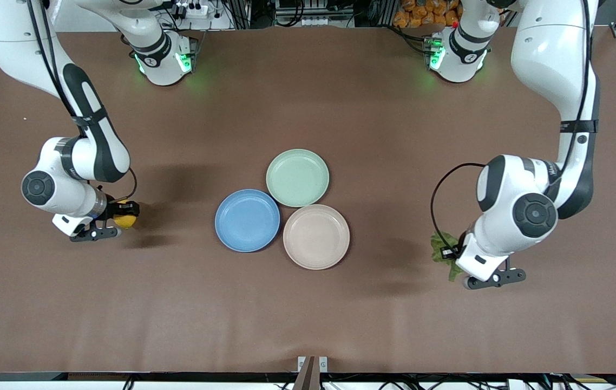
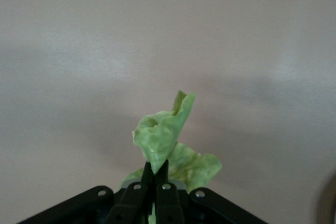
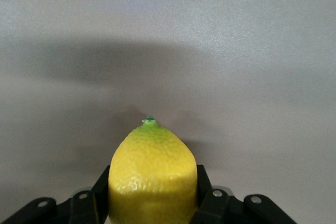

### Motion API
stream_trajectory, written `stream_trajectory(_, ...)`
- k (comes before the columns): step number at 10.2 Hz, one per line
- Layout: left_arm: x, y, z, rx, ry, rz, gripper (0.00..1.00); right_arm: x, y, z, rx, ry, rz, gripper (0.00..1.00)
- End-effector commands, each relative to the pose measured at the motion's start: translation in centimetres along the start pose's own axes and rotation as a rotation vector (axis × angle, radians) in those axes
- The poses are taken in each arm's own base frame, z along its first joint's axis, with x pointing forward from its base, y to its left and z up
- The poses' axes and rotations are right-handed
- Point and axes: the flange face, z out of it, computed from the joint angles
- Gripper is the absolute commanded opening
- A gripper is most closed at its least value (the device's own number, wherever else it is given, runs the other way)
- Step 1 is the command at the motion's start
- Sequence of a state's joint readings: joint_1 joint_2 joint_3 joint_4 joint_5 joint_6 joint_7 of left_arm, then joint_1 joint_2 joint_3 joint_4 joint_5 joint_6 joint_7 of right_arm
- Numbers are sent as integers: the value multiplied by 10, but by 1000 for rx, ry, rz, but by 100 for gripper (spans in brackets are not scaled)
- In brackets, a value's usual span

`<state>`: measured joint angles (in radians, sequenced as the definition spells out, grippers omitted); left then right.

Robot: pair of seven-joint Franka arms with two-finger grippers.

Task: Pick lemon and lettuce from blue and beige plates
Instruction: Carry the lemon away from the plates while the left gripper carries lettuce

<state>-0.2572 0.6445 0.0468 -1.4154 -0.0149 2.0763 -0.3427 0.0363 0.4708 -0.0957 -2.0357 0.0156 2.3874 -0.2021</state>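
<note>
While both items are already held clear of the plates, the step in hand is judged to be carrying each one away and setting it down on the bare brown tabletop point(image 1: 308, 314); this would be done well by keeping the grip steady, lowering slowly, and releasing only once the item is resting on the cloth, so that the lemon is not left to roll and the leaf is not torn. Toward the right arm's end of the table, the right gripper point(image 1: 118, 215) is seen over bare tabletop, well apart from the plates. Its fingers are spread only as wide as the lemon point(image 1: 124, 219) and are pressed against both flanks of the fruit; in the right wrist view the lemon point(image 3: 152, 174) is shown seated between the black fingers point(image 3: 207, 195), green tip pointing away from the wrist. At the middle of the table three plates are clustered, touching or nearly so: the blue plate point(image 1: 247, 220), the mint-green plate point(image 1: 297, 177) and the beige plate point(image 1: 316, 236); nothing is seen lying on any of them. Toward the left arm's end, the left gripper point(image 1: 455, 253) is seen over bare tabletop, also well apart from the plates. Its fingers are pressed almost together, pinching the lettuce point(image 1: 442, 246); in the left wrist view the crinkled leaf point(image 2: 167, 142) is seen rising out of the narrow pinch.
</note>
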Motion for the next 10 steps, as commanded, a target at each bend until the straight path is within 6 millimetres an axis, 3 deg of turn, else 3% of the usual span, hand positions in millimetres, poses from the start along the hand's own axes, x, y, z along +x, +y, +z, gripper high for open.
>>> stream_trajectory(1, 3, -27, 16, -11, -49, 55, 0, 3, -1, 0, 6, 13, 18, 93)
stream_trajectory(2, 3, -31, 26, -8, -64, 59, 0, 4, 0, -3, 9, 19, 24, 100)
stream_trajectory(3, 4, -38, 32, -5, -73, 49, 46, 6, -2, -7, 8, 26, 22, 100)
stream_trajectory(4, 2, -39, 41, 0, -86, 54, 99, 11, -5, -16, 6, 36, 17, 100)
stream_trajectory(7, -8, -34, 46, -11, -110, 45, 100, 19, -1, -51, -3, 89, 18, 100)
stream_trajectory(10, -44, -54, 19, -31, -139, 10, 100, 15, -2, -103, 53, 79, 123, 100)
